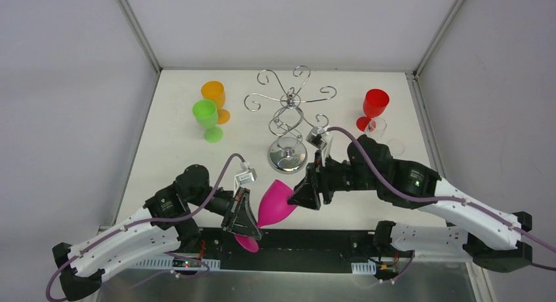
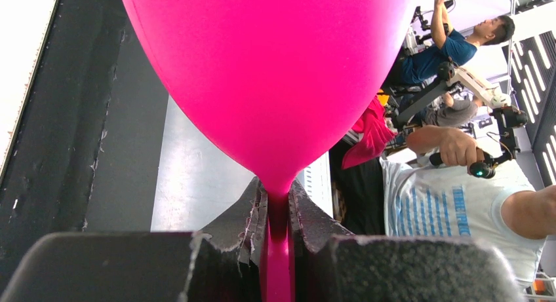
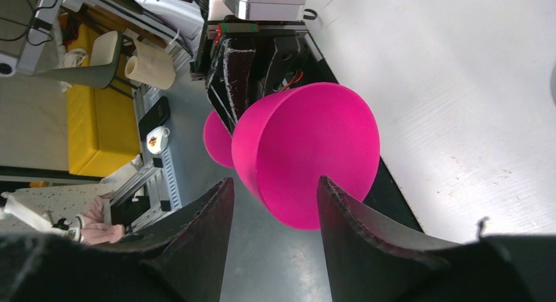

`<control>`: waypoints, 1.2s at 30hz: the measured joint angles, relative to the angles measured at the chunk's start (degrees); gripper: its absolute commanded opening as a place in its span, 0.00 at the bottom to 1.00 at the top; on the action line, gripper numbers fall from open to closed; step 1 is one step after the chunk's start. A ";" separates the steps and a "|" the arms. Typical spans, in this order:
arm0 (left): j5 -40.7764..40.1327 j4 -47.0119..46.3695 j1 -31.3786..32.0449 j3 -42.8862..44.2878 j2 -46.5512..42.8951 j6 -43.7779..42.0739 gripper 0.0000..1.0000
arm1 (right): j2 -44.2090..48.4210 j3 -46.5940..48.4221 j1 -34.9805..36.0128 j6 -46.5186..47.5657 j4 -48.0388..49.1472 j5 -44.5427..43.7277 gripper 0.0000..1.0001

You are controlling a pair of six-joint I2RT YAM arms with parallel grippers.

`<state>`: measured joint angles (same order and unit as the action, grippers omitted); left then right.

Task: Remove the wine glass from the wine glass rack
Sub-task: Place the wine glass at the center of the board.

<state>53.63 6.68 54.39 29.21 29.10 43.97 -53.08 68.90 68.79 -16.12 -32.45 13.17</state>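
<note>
A magenta wine glass (image 1: 275, 204) hangs tilted over the table's near edge, away from the chrome wine glass rack (image 1: 288, 112). My left gripper (image 1: 248, 226) is shut on its stem (image 2: 278, 249), just below the bowl (image 2: 269, 73); in the left wrist view the gripper (image 2: 278, 190) has a pad on each side of the stem. My right gripper (image 1: 303, 196) is open, right at the bowl's rim. In the right wrist view the glass (image 3: 308, 151) faces this gripper (image 3: 272, 184) mouth first, just beyond the spread fingertips. No glass hangs on the rack.
A green glass (image 1: 206, 118) and an orange glass (image 1: 215, 95) stand at the back left. A red glass (image 1: 374, 107) and a clear glass (image 1: 377, 126) stand at the back right. The rack's mirrored base (image 1: 287, 156) sits just beyond both grippers.
</note>
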 measured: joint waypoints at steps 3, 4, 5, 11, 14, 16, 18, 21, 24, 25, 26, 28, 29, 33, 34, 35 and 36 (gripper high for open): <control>0.13 0.00 0.02 0.11 -0.26 -0.09 0.00 | -0.39 0.00 -0.39 -0.22 0.98 2.58 0.50; 0.15 0.00 0.02 0.11 -0.33 -0.11 0.00 | -0.39 0.00 -0.52 -0.33 1.42 3.61 0.48; 0.17 0.00 0.02 0.11 -0.37 -0.11 0.00 | -0.39 0.00 -0.74 -0.39 2.01 4.59 0.47; 0.22 0.00 0.02 0.11 -0.87 -0.11 0.00 | -0.68 -0.04 -1.88 -1.75 4.76 10.25 0.43; 0.28 0.00 0.02 0.11 -1.18 -0.13 0.00 | -1.20 -0.11 -2.25 -2.43 5.86 12.04 0.42; 0.39 0.00 0.02 0.11 -1.20 -0.15 0.00 | -1.64 -0.15 -2.38 -2.75 6.36 13.05 0.40; 0.42 0.00 0.02 0.11 -1.44 -0.15 0.00 | -2.16 -0.15 -2.60 -3.04 6.86 14.08 0.38; 0.44 0.00 0.02 0.11 -1.90 -0.17 0.00 | -2.97 -0.15 -2.69 -3.45 7.45 15.23 0.35; 0.44 0.02 0.02 0.11 -2.40 -0.17 0.00 | -3.61 -0.15 -2.80 -3.96 7.87 16.24 0.29; 0.44 0.02 0.02 0.11 -2.58 -0.17 0.00 | -3.78 -0.15 -2.86 -4.07 7.87 16.57 0.26; 0.46 0.02 0.02 0.11 -2.69 -0.17 0.00 | -3.93 -0.15 -2.89 -4.20 7.91 16.90 0.22; 0.50 0.02 0.02 0.11 -2.95 -0.20 0.00 | -4.24 -0.15 -2.97 -4.39 8.07 17.51 0.18; 0.59 0.00 0.02 0.11 -3.04 -0.24 0.00 | -4.37 -0.15 -3.02 -4.46 8.20 17.75 0.17; 1.03 0.00 0.02 0.11 -3.13 -0.52 0.00 | -4.74 -0.15 -3.15 -4.70 8.24 18.53 0.11; 1.18 0.00 0.02 0.11 -3.13 -0.55 0.00 | -4.83 -0.15 -3.19 -4.72 8.26 18.91 0.11; 1.31 0.00 0.02 0.11 -3.13 -0.59 0.00 | -4.92 -0.15 -3.21 -4.76 8.28 19.30 0.11; 1.38 0.00 0.02 0.11 -3.13 -0.61 0.00 | -5.07 -0.15 -3.26 -4.81 8.28 19.71 0.11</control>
<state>55.00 6.68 54.41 29.32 25.98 43.35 -58.15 68.75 65.54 -20.93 -24.16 32.88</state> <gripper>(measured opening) 0.109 0.110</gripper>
